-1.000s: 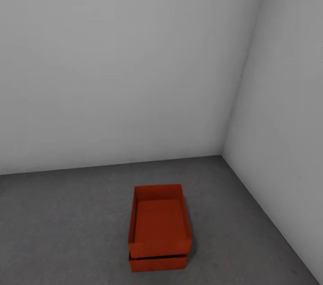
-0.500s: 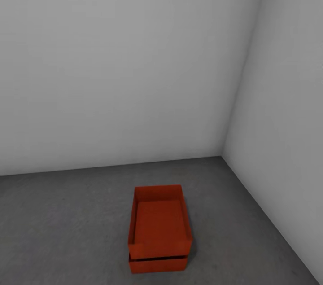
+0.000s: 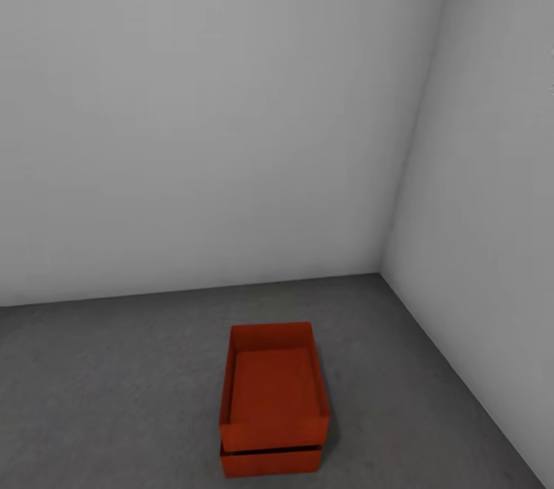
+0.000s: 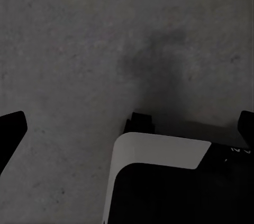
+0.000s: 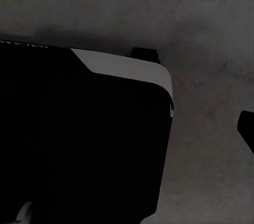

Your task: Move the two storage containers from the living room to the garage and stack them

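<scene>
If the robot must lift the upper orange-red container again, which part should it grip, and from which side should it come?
Probably one of the long side walls of the upper container, from above, one jaw inside and one outside. It is open-topped, with thin, straight, upright walls, and its rim is free. It sits on the lower container, so a low grip could catch that one.

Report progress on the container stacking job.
Done, by the look of it: the upper container sits stacked on the lower container, which rests on the grey concrete floor near the corner. Nothing is in hand. Nothing appears left; the stack looks roughly aligned.
</scene>
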